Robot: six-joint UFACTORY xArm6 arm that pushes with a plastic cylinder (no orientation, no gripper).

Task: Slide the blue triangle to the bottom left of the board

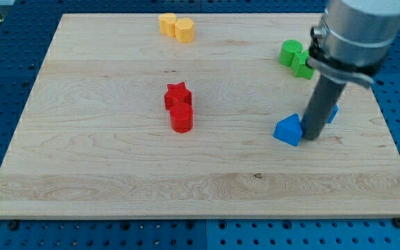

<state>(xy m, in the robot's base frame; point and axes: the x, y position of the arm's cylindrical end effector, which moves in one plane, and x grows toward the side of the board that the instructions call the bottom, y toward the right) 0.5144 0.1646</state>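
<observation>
Tip [311, 136] touching blue triangle's [289, 129] right | red blocks [179, 107] leftward | no hand visible

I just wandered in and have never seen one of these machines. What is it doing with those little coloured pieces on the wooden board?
A robot arm with a dark rod is pushing blocks around a wooden board. My tip sits right against the blue triangle, on its right side, at the view's right. That block is meant to slide to the board's bottom left, so it has far to go. Another blue block peeks out behind the rod. Red blocks sit mid-board, yellow ones at the top, green ones at the upper right.
</observation>
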